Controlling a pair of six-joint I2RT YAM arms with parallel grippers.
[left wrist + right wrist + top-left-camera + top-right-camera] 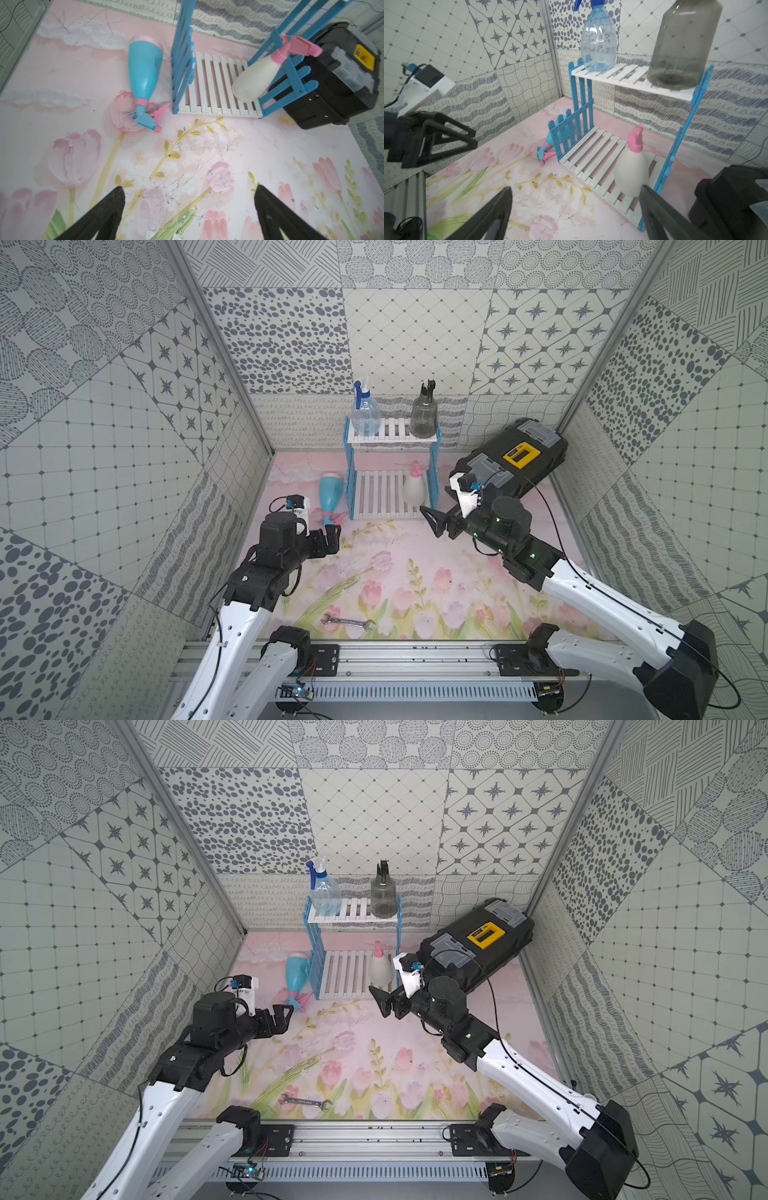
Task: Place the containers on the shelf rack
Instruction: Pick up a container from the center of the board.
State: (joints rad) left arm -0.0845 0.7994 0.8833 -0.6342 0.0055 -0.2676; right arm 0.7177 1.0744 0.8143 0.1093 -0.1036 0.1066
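Left gripper [330, 531] and right gripper [430, 522] are gaping empty; the lying light-blue bottle [331, 493], 4th for the shelf rack [392, 435], is awaiting grasping.

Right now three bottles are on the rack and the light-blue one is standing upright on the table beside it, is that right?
Not quite. The light-blue bottle is not upright: it lies on its side on the table beside the rack, as the left wrist view shows. The clear bottle, grey bottle and white bottle are on the rack.
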